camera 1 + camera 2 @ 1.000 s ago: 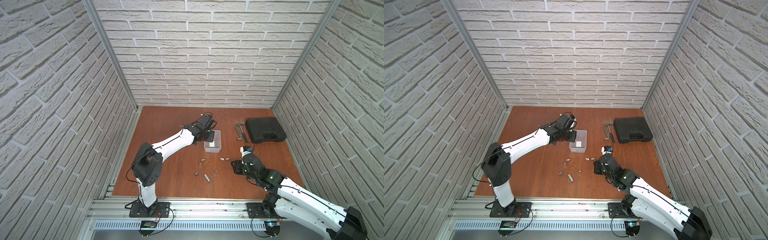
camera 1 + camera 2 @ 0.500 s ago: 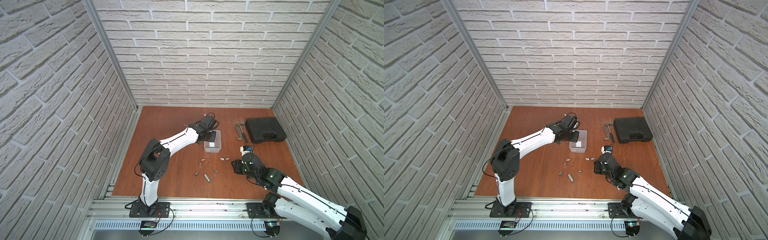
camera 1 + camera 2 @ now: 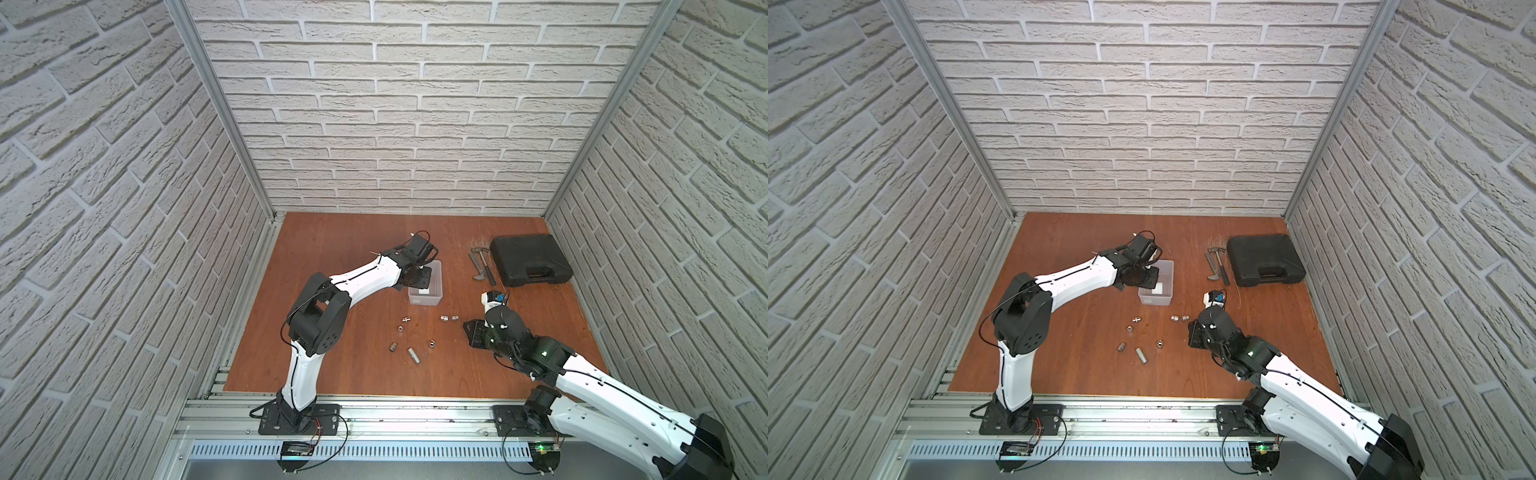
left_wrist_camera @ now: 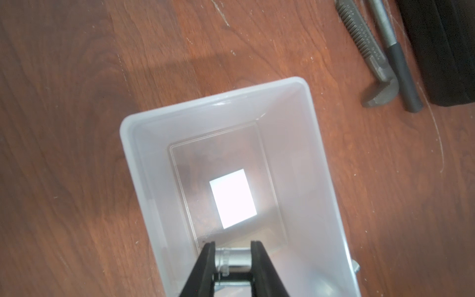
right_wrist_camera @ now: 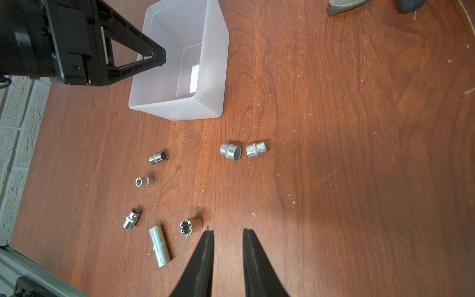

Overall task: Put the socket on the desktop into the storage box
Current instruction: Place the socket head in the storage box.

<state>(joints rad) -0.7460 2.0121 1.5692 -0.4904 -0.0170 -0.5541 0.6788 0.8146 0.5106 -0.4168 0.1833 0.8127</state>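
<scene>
In the left wrist view, your left gripper (image 4: 232, 246) sits low in the middle, over the storage box (image 4: 213, 102). Its jaws squeeze a socket (image 4: 232, 259). The socket lies sideways between them, right above the box floor. I think you just need to let go.

In the right wrist view, your right gripper (image 5: 227, 231) is a little open and holds nothing. The nearest loose socket (image 5: 190, 225) lies on the desktop (image 5: 334, 154), just to its left.

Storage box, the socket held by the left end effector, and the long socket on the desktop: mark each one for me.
storage box (image 4: 303, 84), left wrist view, far rim corner.
held socket (image 4: 232, 258), left wrist view, shiny barrel between the fingers.
long socket (image 5: 160, 249), right wrist view, middle of its barrel.
</scene>
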